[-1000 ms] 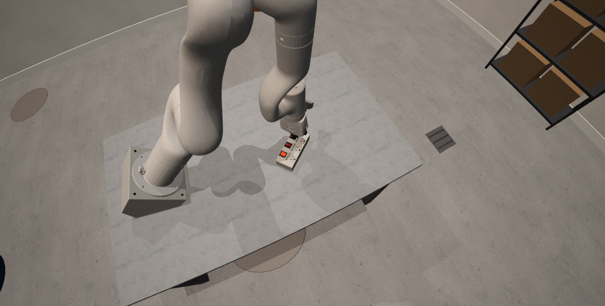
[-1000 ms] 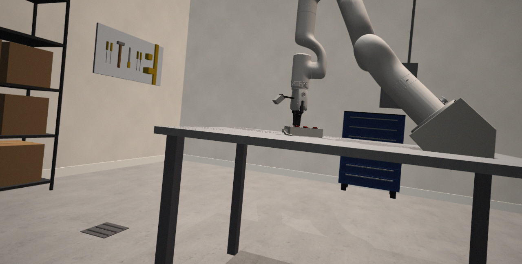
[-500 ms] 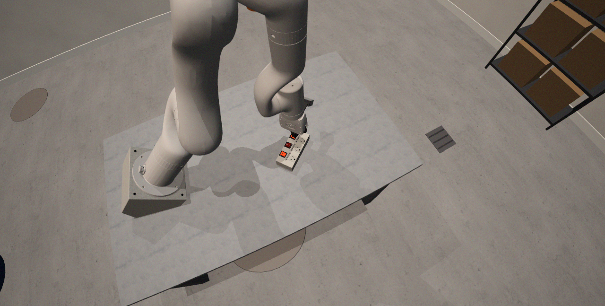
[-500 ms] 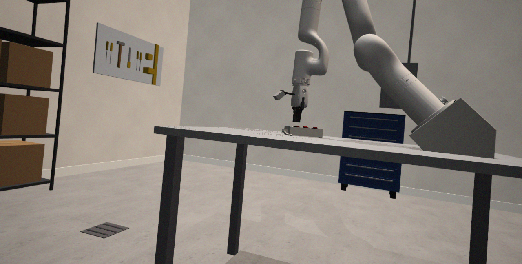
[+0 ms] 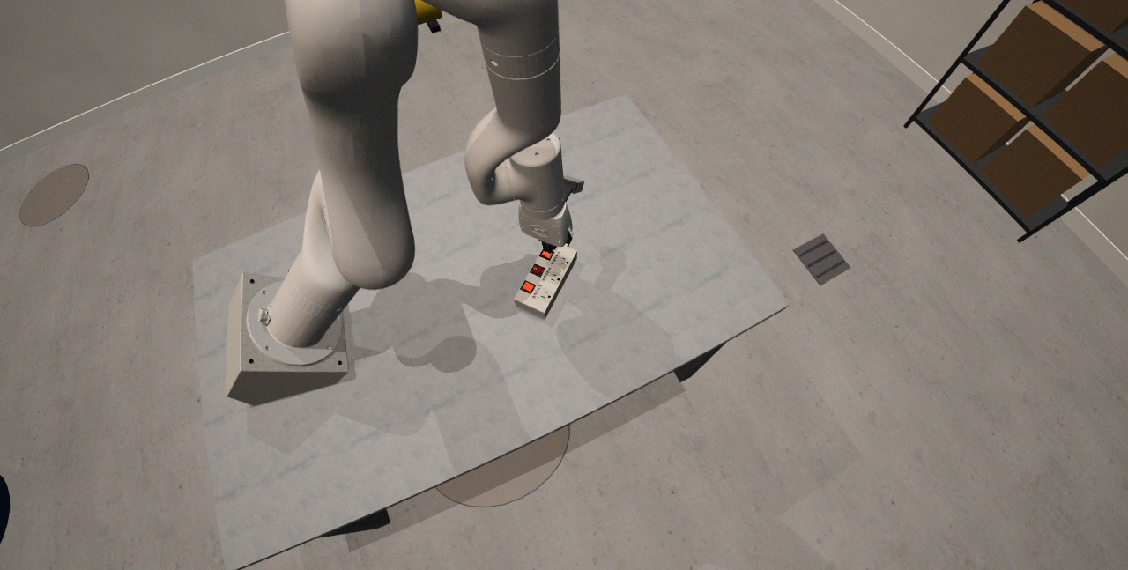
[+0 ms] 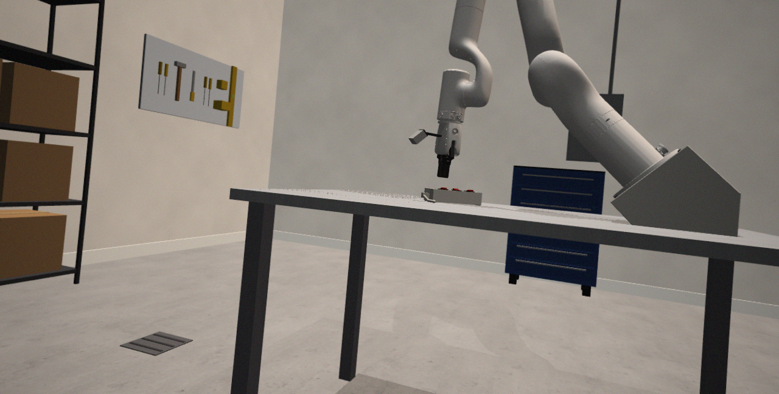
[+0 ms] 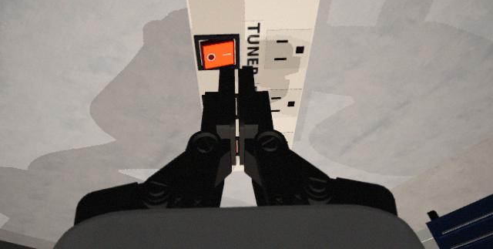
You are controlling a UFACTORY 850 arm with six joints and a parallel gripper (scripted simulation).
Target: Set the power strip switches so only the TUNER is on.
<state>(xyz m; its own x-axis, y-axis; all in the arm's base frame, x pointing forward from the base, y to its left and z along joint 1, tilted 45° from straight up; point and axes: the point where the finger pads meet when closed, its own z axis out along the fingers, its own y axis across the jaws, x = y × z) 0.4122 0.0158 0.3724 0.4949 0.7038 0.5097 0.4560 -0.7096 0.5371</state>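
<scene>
The cream power strip [image 5: 545, 283] lies flat on the grey table, the right way up. It also shows in the side view [image 6: 453, 195]. In the wrist view the strip [image 7: 252, 48] runs away from me. Its TUNER switch [image 7: 218, 53] glows bright orange just beyond my fingertips. A sliver of another red switch [image 7: 236, 146] shows between my fingers, and the rest of that row is hidden. My gripper [image 7: 236, 88] [image 6: 443, 173] is shut and empty. It hangs a short way above one end of the strip, not touching it.
The robot base [image 5: 287, 337] stands on the table's left part. A blue drawer cabinet [image 6: 555, 228] stands behind the table. A black shelf with cardboard boxes [image 6: 38, 135] stands well off the table.
</scene>
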